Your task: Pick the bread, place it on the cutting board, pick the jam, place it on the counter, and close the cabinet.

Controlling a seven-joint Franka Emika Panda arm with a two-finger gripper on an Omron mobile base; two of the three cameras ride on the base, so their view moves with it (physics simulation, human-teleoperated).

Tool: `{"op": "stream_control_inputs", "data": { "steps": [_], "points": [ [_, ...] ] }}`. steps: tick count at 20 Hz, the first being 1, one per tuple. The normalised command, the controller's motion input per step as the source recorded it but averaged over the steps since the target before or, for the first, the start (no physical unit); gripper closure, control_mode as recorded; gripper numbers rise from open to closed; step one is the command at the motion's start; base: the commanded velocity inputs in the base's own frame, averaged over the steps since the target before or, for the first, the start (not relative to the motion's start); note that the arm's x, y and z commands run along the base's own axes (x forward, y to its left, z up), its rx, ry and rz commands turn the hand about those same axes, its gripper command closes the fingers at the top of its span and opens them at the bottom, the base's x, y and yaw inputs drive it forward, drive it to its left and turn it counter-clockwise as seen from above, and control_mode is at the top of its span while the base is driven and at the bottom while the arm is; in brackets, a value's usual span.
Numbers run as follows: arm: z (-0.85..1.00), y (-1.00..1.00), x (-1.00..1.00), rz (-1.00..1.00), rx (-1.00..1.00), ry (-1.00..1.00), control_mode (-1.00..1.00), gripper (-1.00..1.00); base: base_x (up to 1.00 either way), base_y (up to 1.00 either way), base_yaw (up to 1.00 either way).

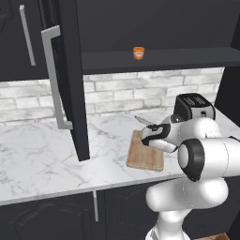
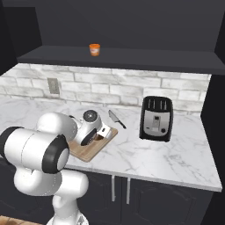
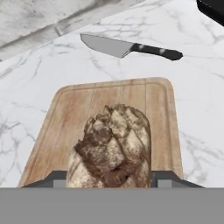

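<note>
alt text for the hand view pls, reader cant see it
A brown crusty bread sits between the end effector fingers, directly over a wooden cutting board. Beyond the board, a black-handled knife lies on the white marble counter.

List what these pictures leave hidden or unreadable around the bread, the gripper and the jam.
- Bread: hand view, its lower end is cut off by the bottom edge, so contact with the cutting board is unseen.
- Gripper: both base views, the arm covers its fingers.
- Jam: base views, too small to read any label.
- Cabinet: left base view, door top cut off.
</note>
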Motion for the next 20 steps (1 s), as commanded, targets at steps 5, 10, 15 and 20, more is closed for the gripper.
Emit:
{"op": "stream_control_inputs", "data": {
  "steps": [5,10,15,20],
  "points": [
    [0.0,0.0,0.0,0.0,0.0,0.0,-1.0,-1.0,0.0,0.0,0.0],
    [0.0,0.0,-0.02,0.0,0.0,0.0,-1.0,-1.0,0.0,0.0,0.0],
    [0.19,0.01,-0.03,0.0,0.0,0.0,-1.0,-1.0,0.0,0.0,0.0],
    [0.34,0.0,0.0,0.0,0.0,0.0,-1.0,-1.0,0.0,0.0,0.0]
  ]
}}
